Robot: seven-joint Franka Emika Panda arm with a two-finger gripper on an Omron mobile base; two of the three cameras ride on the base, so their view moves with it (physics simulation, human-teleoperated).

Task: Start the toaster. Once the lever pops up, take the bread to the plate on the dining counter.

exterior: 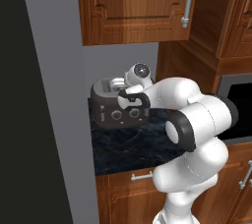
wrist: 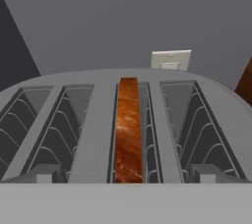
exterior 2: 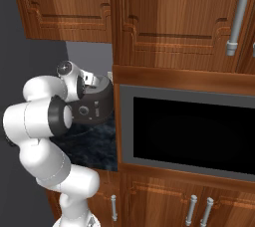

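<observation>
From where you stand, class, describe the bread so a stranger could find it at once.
Look to the dark marble counter under the wooden wall cabinets, where the grey four-slot toaster sits. The bread stands on edge in its third slot from the left in the hand view, brown-crusted, while the other three slots are empty.

toaster (exterior: 114, 106) right side and part of its top hidden behind the arm's wrist in left base view; in right base view toaster (exterior 2: 97, 102) left half blocked by the arm. bread (wrist: 128, 128) shows its top crust edge, rest sunk in the slot, near end well above the frame bottom. toaster's outer slots clipped at hand view edges. knob markings too small to read.
</observation>
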